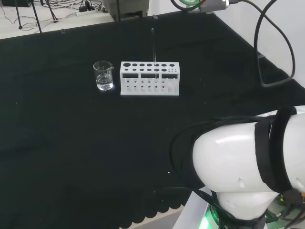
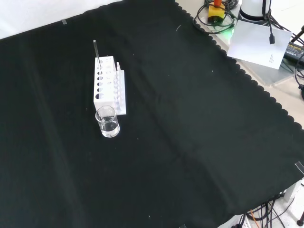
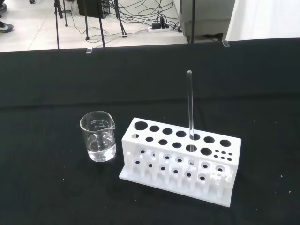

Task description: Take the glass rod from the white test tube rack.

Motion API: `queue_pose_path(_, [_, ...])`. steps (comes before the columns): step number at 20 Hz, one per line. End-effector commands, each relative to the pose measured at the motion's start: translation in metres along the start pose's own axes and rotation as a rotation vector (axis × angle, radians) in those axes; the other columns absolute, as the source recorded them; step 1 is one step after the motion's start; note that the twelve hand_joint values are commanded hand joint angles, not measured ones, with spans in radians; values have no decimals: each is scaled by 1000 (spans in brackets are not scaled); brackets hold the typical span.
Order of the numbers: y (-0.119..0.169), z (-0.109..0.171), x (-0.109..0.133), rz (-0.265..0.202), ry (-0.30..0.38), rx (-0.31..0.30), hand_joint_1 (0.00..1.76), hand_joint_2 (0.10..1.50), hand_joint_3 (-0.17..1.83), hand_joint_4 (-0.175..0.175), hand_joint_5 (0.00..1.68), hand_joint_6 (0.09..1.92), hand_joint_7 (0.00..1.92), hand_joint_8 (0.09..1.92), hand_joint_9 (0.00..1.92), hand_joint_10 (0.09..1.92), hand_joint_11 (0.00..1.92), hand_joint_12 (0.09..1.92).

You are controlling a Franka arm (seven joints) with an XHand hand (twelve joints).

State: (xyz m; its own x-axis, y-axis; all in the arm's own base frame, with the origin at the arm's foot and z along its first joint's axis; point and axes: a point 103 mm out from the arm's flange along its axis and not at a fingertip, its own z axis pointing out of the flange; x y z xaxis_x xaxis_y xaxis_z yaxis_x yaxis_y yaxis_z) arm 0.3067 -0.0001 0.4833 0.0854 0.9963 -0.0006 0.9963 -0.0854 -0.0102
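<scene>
Rack (image 1: 150, 79): white, 1 piece, on the black cloth (image 1: 71, 143), holes in rows along its top.

Rod (image 3: 190, 105): clear glass, 1 piece, upright in a hole of the rack's back row in the wrist view, most of its length above the rack top. Untouched.

Beaker (image 3: 98, 136): clear, 1 piece, some clear liquid at the bottom; just beside the rack's left end in the head view, apart from it.

Arm link (image 1: 248, 167): white, at head view lower right, well apart from the rack.

Hand: holds neither rod nor beaker; state otherwise cannot be told.
</scene>
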Motion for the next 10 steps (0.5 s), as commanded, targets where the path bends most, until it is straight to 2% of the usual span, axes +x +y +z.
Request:
queue_pose_path(1, [0, 0, 0, -10, -22, -6, 915, 675, 851, -125, 4, 87, 0, 191, 0, 440, 0, 828])
queue_pose_path(3, [4, 0, 4, -18, -42, 3, 905, 701, 812, -124, 7, 87, 0, 164, 0, 420, 0, 819])
queue_pose_path(10, [6, -1, -3, 0, -9, -21, 870, 731, 774, -124, 23, 87, 0, 263, 0, 536, 0, 921])
